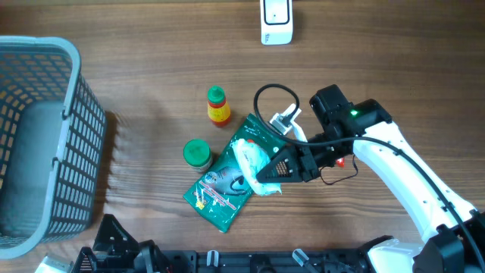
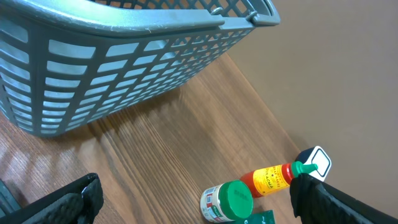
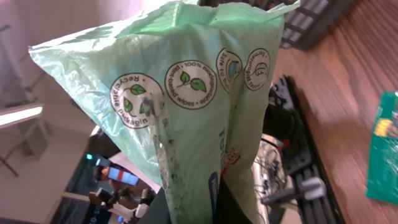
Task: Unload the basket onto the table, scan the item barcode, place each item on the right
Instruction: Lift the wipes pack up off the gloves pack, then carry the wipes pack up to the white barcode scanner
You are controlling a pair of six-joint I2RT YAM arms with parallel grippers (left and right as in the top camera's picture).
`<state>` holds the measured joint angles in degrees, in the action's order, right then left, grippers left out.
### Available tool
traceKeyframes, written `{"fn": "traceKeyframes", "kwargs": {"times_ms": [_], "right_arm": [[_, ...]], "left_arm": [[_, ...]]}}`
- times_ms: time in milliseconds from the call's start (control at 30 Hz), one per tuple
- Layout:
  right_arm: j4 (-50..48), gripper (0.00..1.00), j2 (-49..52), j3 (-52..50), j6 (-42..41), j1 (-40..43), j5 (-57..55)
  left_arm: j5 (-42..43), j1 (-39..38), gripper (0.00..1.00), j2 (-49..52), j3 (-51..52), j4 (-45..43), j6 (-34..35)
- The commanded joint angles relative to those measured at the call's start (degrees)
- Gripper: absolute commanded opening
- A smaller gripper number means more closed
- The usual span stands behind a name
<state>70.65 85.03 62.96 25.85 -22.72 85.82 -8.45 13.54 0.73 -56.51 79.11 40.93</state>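
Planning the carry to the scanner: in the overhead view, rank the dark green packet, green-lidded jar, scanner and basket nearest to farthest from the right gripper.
From the right gripper, shut on the wipes pack:
1. the dark green packet, beneath it in this view.
2. the green-lidded jar, just image-left.
3. the scanner, at the top edge.
4. the basket, far image-left.

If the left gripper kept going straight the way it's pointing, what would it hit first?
Probably the bare table, between the basket and the green-lidded jar. The jar sits just beside that line, so the left gripper might clip it; depth is unclear.
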Motion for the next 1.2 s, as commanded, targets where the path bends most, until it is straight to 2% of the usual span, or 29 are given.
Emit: {"fn": "traceKeyframes", "kwargs": {"times_ms": [0, 133, 167, 200, 267, 433, 600, 633, 767, 800, 900, 1000, 1100, 1167], "right_arm": [[-1.11, 0.05, -0.50, 1.07, 2.64, 0.02, 6.60], [-1.22, 0.04, -0.50, 1.07, 3.21, 0.02, 7.13], [-1.22, 0.05, -0.50, 1.07, 5.55, 0.02, 7.19], [-1.22, 0.05, -0.50, 1.07, 12.20, 0.02, 7.06], [-1.38, 0.04, -0.50, 1.05, 20.44, 0.02, 3.41], [-1.66, 0.04, -0.50, 1.05, 31.71, 0.02, 0.81], [-3.58, 0.04, -0.50, 1.05, 34.75, 0.02, -3.50], [-6.01, 0.05, -0.50, 1.05, 31.61, 0.02, -9.86], [-25.11, 0.04, -0.39, 1.05, -19.50, 0.04, -49.68], [-28.63, 0.04, -0.39, 1.05, -24.63, 0.04, -58.31], [-33.97, 0.04, -0.35, 1.05, -29.46, 0.04, -69.42], [-38.58, 0.04, 2.51, 1.49, -32.02, 0.09, -75.78], [-39.34, 0.04, 11.41, 6.84, -32.50, 0.20, -77.02], [-37.40, 0.04, 20.81, 16.52, -32.35, 0.24, -79.89]], "left_arm": [[0.09, -0.20, 1.00, -0.44, 0.00, -0.20, 0.07], [0.09, -0.20, 1.00, -0.44, 0.00, -0.20, 0.07], [0.09, -0.20, 1.00, -0.44, 0.00, -0.20, 0.07], [0.09, -0.20, 1.00, -0.44, 0.00, -0.20, 0.07], [0.09, -0.20, 1.00, -0.44, 0.00, -0.20, 0.07], [0.09, -0.20, 1.00, -0.44, 0.00, -0.20, 0.07], [0.09, -0.22, 1.00, -0.44, 0.00, -0.20, 0.07], [0.09, -0.20, 1.00, -0.44, 0.00, -0.20, 0.07], [0.09, -0.20, 1.00, -0.44, 0.00, -0.20, 0.07], [0.09, -0.20, 1.00, -0.44, 0.00, -0.20, 0.07], [0.09, -0.20, 1.00, -0.44, 0.00, -0.20, 0.07], [0.09, -0.20, 1.00, -0.44, 0.00, -0.20, 0.07], [0.09, -0.20, 1.00, -0.44, 0.00, -0.20, 0.07], [0.09, -0.20, 1.00, -0.44, 0.00, -0.20, 0.07]]}}
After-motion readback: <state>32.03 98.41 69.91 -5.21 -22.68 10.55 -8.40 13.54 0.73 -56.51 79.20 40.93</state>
